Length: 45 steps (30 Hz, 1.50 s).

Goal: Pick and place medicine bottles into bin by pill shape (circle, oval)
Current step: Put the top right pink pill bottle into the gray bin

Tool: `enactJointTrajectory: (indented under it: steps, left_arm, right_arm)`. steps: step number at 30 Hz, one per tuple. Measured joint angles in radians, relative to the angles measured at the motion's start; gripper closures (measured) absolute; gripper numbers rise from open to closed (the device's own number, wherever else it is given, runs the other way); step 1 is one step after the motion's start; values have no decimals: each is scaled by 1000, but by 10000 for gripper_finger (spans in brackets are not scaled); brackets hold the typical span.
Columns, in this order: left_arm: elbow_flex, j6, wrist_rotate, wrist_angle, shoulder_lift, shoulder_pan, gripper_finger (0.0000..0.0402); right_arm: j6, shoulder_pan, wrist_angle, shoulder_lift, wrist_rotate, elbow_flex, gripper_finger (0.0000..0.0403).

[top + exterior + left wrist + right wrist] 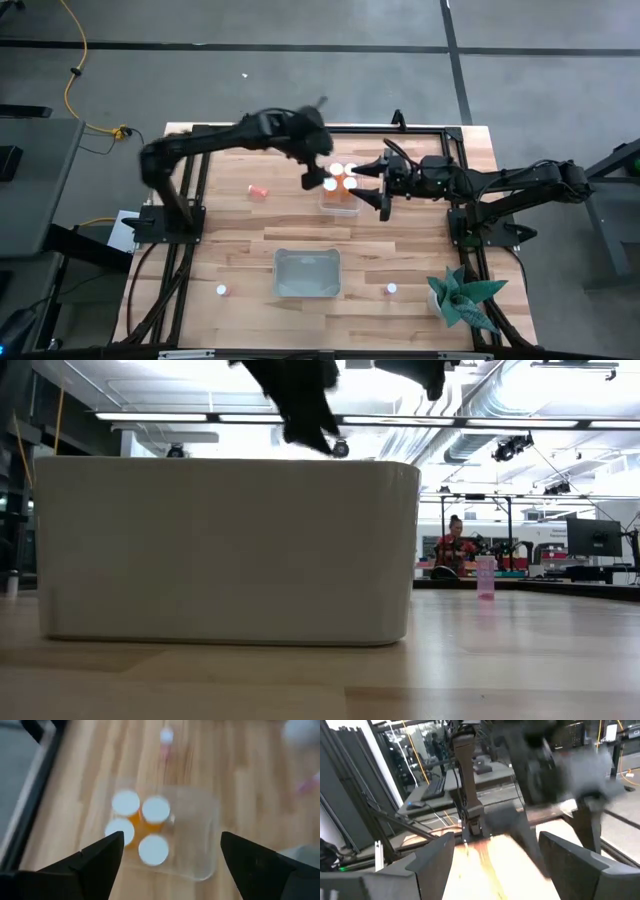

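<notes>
Several medicine bottles with white caps and orange bodies stand upright in a small clear bin (341, 197), which also shows in the left wrist view (200, 840). My left gripper (313, 178) hangs open above the bin's left side and holds nothing; its fingers (100, 860) stand apart over the bottles (156, 810). My right gripper (371, 187) is open and empty just right of the bin. One pinkish bottle (258, 190) lies on its side to the left. Two more bottles stand near the front edge, one at the left (222, 290) and one at the right (390, 289).
A larger pale bin (307, 272) stands at the front middle and fills the low view (225, 550). A green paper plant (462, 300) is at the front right corner. A black frame (450, 135) borders the table. A person (455, 550) sits far behind.
</notes>
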Motion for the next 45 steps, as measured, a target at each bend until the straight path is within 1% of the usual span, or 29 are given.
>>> enactJointTrajectory:
  steps: [3,4,6,9,12,15,17,19,21,24,25,26,27,28,30,31,33,35,36,38,39,41,42,45]
  left_arm:
    - [-86,-74,44,92,-143,1,84]
    - [-129,-101,56,154,-199,-3,85]
    - [-242,-171,85,286,-322,-15,86]
    - [-445,-292,81,540,-503,-55,87]
    - [-644,-383,38,771,-666,-116,87]
    - [-811,-418,-28,945,-801,-180,87]
    - [-895,-424,-91,1025,-866,-216,87]
    - [-952,-424,-148,1057,-918,-245,87]
    - [-982,-424,-184,1064,-958,-260,87]
    - [-1000,-397,-189,1061,-990,-266,87]
    - [-1000,-395,-191,1055,-995,-266,87]
    - [-1000,-394,-192,1051,-998,-266,87]
    - [-1000,-399,-195,1054,-999,-266,87]
    - [-1000,-400,-203,1055,-999,-266,87]
    - [-1000,-398,-220,1055,-999,-266,87]
    - [-1000,-399,-225,1054,-999,-266,87]
    - [-1000,-399,-231,1050,-998,-266,87]
    - [-1000,-399,-233,1042,-998,-265,87]
    - [-1000,-400,-233,1036,-998,-265,87]
    - [-1000,-401,-233,1028,-998,-265,87]
    - [-1000,-401,-233,1024,-998,-265,87]
    - [-1000,-401,-237,1023,-997,-266,87]
    - [-1000,-401,-238,1023,-997,-266,87]
    - [-1000,-399,-242,1023,-997,-266,87]
  right_arm:
    - [-24,0,25,0,0,0,120]
    - [-26,0,31,0,0,0,120]
    - [-26,0,35,0,0,0,120]
    - [-25,0,33,0,0,0,120]
    - [-25,0,33,0,0,0,120]
    - [-25,0,36,0,0,0,120]
    - [-25,0,37,0,0,0,120]
    - [-25,0,37,0,0,0,120]
    - [-25,0,38,0,0,0,120]
    - [-16,0,39,0,1,0,120]
    - [8,0,39,0,17,1,120]
    - [52,0,21,0,60,7,120]
    - [105,-4,-34,0,122,28,120]
    - [155,-16,-125,0,183,61,120]
    - [252,-55,-379,1,274,149,120]
    - [298,-81,-529,8,306,198,120]
    - [391,-134,-807,29,323,282,120]
    - [476,-187,-1047,56,309,333,120]
    - [512,-211,-1130,67,284,342,120]
    - [552,-253,-1268,87,222,326,120]
    - [569,-269,-1301,97,179,303,120]
    - [605,-291,-1306,106,101,229,121]
    - [616,-298,-1280,107,76,186,121]
    - [666,-320,-1157,108,46,79,121]
